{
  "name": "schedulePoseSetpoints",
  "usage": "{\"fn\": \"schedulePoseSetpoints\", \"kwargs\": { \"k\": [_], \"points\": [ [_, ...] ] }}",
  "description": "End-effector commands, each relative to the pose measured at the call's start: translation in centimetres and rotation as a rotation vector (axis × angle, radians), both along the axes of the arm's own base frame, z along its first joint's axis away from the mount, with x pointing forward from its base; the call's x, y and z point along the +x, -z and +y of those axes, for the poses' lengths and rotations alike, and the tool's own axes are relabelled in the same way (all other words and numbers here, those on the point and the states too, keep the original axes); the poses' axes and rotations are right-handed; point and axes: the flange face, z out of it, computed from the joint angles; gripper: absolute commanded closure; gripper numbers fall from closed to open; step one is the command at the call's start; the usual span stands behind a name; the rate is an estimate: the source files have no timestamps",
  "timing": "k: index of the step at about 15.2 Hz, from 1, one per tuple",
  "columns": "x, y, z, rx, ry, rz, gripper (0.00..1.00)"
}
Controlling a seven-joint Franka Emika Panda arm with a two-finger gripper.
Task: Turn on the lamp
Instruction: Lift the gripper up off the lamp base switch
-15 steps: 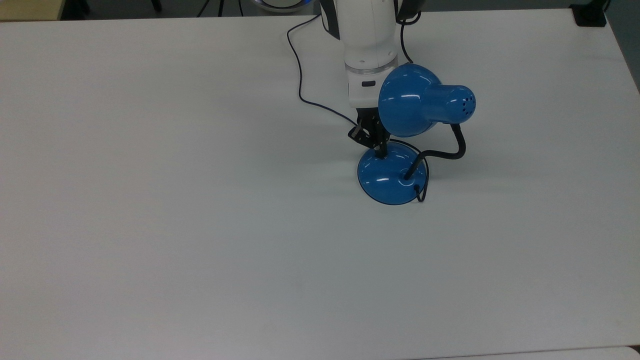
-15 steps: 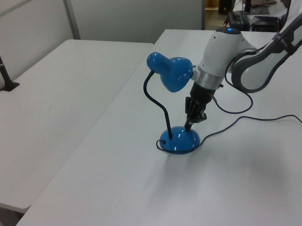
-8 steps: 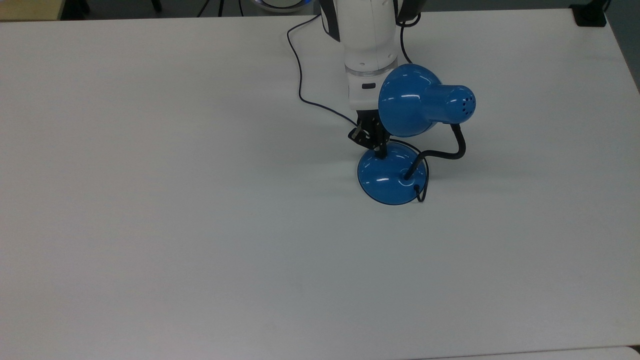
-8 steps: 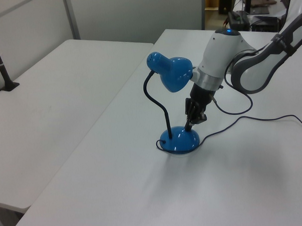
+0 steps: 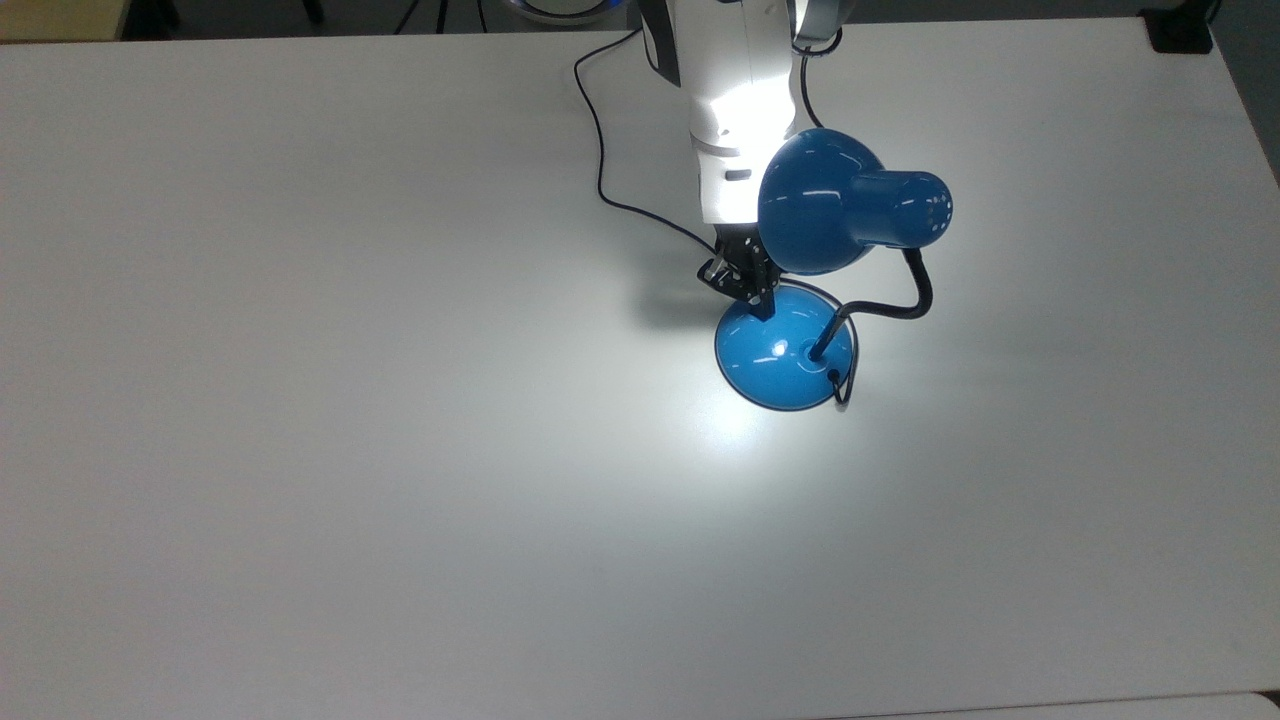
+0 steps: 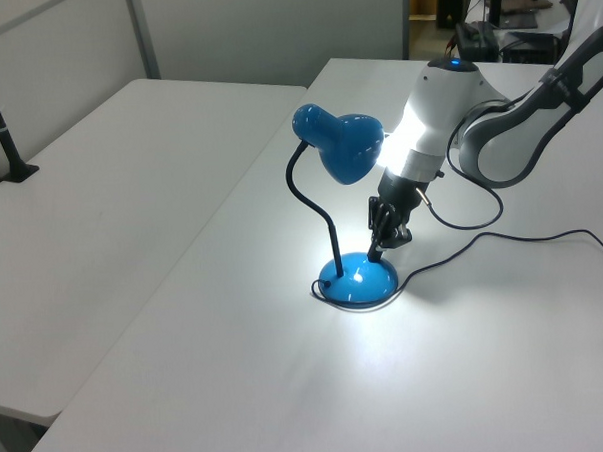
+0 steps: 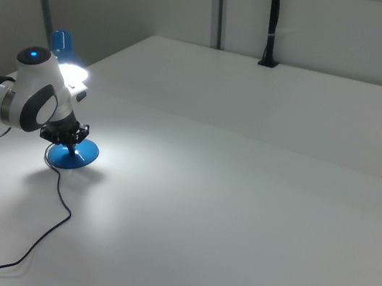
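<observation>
Light now pours from the glossy blue desk lamp with a dome shade, dark half a second ago, pooling on the white table. Black gripper tips press on the round base's far edge, fingers drawn together. Directly above the gripper, the shade's long axis tilts, mouth angled down and toward the top view's left. Behind the gripper trails a thin dark cord.
</observation>
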Motion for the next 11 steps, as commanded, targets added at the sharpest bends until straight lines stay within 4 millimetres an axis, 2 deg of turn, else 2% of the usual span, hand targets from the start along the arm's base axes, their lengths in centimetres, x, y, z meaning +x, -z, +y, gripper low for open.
{"fn": "schedulePoseSetpoints", "kwargs": {
  "k": [1, 4, 8, 11],
  "points": [
    [0.3, 0.0, 0.1, 0.004, -0.016, 0.024, 1.0],
    [-0.8, -2.4, -0.9, -0.025, 0.002, 0.112, 1.0],
    [-1.8, -6.3, -4.9, -0.058, 0.086, 0.222, 1.0],
    [-2.3, -8.3, -8.3, -0.084, 0.173, 0.282, 1.0]
  ]
}}
